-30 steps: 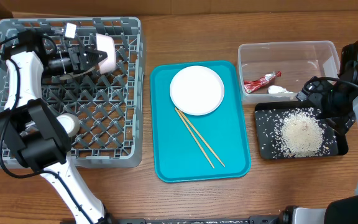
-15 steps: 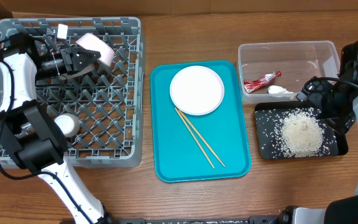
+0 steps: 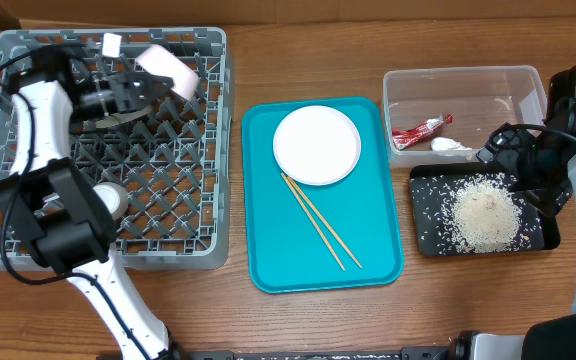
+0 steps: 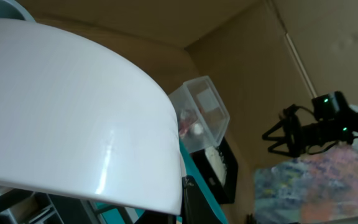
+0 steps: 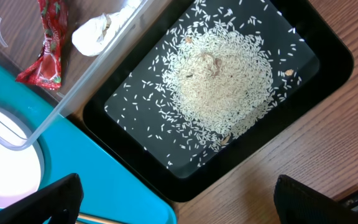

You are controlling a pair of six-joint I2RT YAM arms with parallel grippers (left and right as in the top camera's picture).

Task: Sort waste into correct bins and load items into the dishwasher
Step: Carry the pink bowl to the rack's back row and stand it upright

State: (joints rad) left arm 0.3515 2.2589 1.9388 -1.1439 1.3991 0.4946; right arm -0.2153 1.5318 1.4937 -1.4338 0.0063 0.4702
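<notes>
My left gripper (image 3: 140,88) is shut on the small white bowl (image 3: 168,70) and holds it tilted over the back of the grey dish rack (image 3: 173,215). The bowl fills the left half of the left wrist view (image 4: 73,106). A small white cup (image 3: 108,198) sits in the rack. The white plate (image 3: 316,145) and chopsticks (image 3: 318,220) lie on the teal tray (image 3: 268,255). My right gripper (image 5: 188,205) is open and empty above the black tray (image 5: 328,62) holding rice (image 5: 219,81). The red wrapper (image 5: 48,43) and white scrap (image 5: 98,34) lie in the clear tub (image 3: 463,78).
The rack fills the table's left side, with my left arm reaching over it. The teal tray lies in the middle. The tub and black tray (image 3: 428,240) stand close together at the right, under my right arm. Bare wood runs along the front.
My left gripper swung the white bowl a little left, then back right and slightly farther, tilting it more. My right arm has not moved.
</notes>
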